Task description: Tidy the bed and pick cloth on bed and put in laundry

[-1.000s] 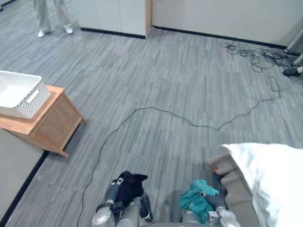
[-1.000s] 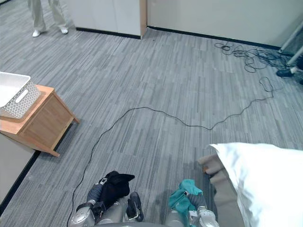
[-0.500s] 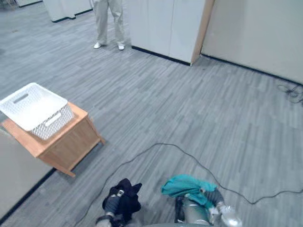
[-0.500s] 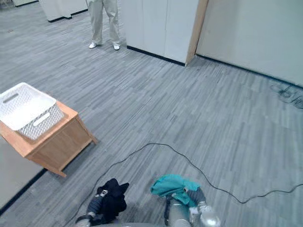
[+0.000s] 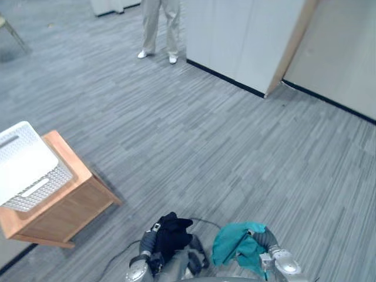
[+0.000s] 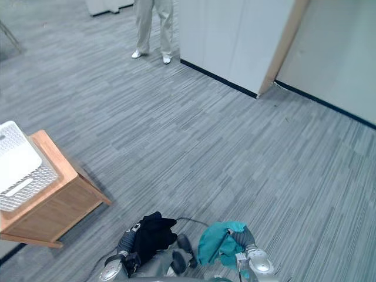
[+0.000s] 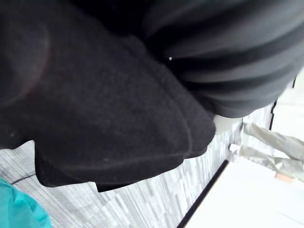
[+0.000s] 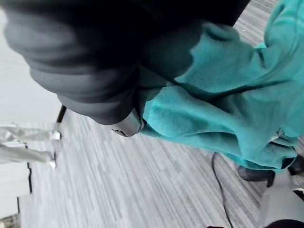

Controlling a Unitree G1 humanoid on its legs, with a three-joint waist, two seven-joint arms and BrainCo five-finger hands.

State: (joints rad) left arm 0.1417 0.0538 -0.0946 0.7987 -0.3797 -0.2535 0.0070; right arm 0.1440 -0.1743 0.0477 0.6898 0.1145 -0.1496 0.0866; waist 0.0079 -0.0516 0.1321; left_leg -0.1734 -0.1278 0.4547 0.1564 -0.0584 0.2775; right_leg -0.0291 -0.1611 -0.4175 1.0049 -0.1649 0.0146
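Grey plank floor. A white basket sits on a wooden counter, well left of the fingers. The right hand has its fingers curled into a teal cloth. The left hand carries a black cloth; its grip cannot be told. Both cloths look soft and light, best held by the bunched middle.

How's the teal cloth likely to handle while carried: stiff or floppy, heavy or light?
Probably floppy: the teal cloth bunches in soft folds and drapes over the right hand. Likely light for its size: thin edges hang loose in the right wrist view. A hanging fold might cling on release.
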